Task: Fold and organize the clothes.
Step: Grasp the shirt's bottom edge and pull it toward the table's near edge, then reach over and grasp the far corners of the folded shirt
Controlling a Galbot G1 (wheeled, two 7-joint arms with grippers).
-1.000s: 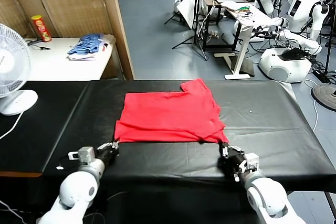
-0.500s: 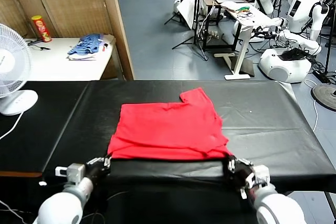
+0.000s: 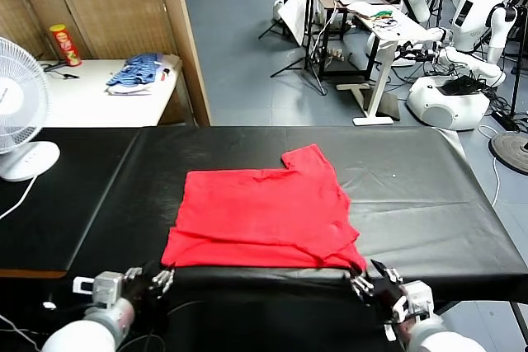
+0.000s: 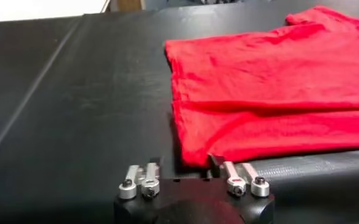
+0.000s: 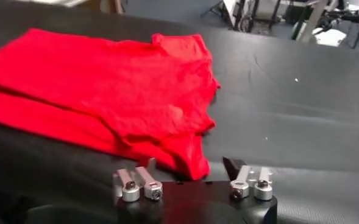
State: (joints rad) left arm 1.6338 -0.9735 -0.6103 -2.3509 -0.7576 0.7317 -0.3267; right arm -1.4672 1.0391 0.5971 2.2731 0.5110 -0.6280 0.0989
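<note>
Head view: red T-shirt (image 3: 262,217) lies folded flat on black table (image 3: 421,187), plain side up, roughly in the middle and close to the near edge. One short sleeve (image 3: 311,157) sticks out at the far right corner of the shirt. Near hem runs along the table's front edge, lower layer showing as a strip under the top fold

Left gripper (image 3: 145,279) sits at the near edge of the table just beside the shirt's near left corner, fingers apart, nothing between them. Right gripper (image 3: 374,282) sits at the near edge just beside the near right corner, fingers also apart, holding nothing. Both arms low at the front of the table, left arm on left, right arm on right

Left wrist view: left gripper (image 4: 191,178) wide open, T-shirt (image 4: 270,91) corner lying on the table right in front of the gap, cloth looks free of the fingertips, though one tip is very close to the red edge. Right wrist view: right gripper (image 5: 192,180) wide open, T-shirt (image 5: 106,91) corner drooped on the table just ahead of it, not pinched

Background in head view: white fan (image 3: 18,113) at the far left, white side table (image 3: 99,92) with blue-and-white cloth heap (image 3: 138,72) and a red and yellow can (image 3: 64,44), wooden screen behind, other white robots (image 3: 462,30) and desks at far right
</note>
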